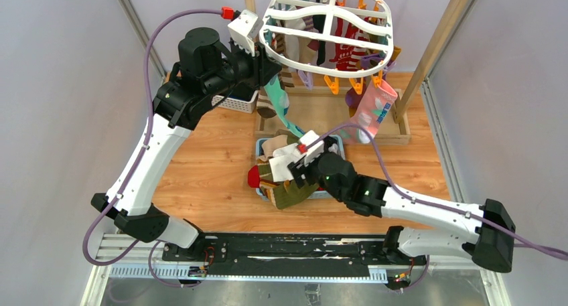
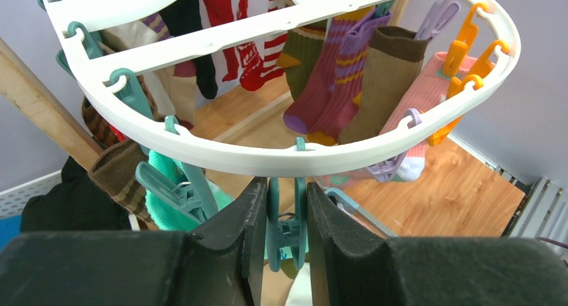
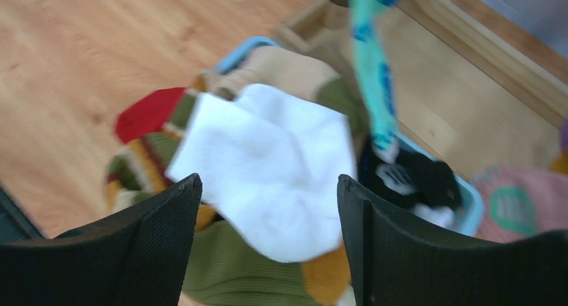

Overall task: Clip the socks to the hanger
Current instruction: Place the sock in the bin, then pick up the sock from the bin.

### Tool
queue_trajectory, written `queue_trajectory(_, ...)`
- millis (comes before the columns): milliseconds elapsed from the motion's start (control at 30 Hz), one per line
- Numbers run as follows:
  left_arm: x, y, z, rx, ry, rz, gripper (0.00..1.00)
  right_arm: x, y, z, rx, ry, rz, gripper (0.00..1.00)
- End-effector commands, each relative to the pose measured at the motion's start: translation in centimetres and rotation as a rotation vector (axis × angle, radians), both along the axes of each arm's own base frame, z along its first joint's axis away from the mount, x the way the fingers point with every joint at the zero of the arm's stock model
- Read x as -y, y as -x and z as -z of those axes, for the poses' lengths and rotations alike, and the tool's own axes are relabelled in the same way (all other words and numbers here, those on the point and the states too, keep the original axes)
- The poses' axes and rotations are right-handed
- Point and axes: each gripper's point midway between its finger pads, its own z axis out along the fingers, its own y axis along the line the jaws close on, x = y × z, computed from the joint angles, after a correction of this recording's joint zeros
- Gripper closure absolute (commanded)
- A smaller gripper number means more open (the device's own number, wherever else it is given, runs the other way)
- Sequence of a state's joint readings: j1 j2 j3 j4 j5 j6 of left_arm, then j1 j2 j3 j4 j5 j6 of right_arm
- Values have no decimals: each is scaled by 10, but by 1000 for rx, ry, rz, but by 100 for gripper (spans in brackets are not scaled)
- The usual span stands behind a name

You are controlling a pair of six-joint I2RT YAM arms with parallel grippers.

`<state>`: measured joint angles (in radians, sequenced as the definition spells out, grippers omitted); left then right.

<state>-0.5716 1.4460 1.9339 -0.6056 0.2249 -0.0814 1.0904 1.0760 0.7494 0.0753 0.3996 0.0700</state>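
The white hanger (image 1: 335, 67) hangs at the back with several socks clipped under it, among them a mint green sock (image 1: 280, 105) and a pink sock (image 1: 372, 112). My left gripper (image 2: 287, 185) is shut on a teal clothespin (image 2: 287, 219) that dangles from the hanger's rim (image 2: 281, 160). My right gripper (image 3: 268, 185) is open just above the loose socks piled in the blue basket (image 1: 338, 144). A white sock (image 3: 268, 165) lies below its spread jaws, on an olive sock (image 3: 241, 266) and beside a red sock (image 3: 149, 112).
The wooden rack's post (image 1: 439, 45) and its low wooden base frame (image 1: 321, 112) stand behind the basket. A white lattice basket (image 1: 238, 104) sits under the left arm. Grey walls close both sides.
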Motion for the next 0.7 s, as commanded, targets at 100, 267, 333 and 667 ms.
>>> queue_trajectory(100,-5,11,-4,-6,-3,16,92,-65,43,21,115,214,-261,28)
queue_trajectory(267,-5,11,-5,-7,-1,18,92,-80,40,41,130,278,-233,31)
queue_trajectory(333,-5,12,-5,-7,1,18,92,-81,36,47,135,302,-213,32)
queue_trajectory(667,-5,12,-4,-7,-3,20,92,-81,26,51,142,298,-173,42)
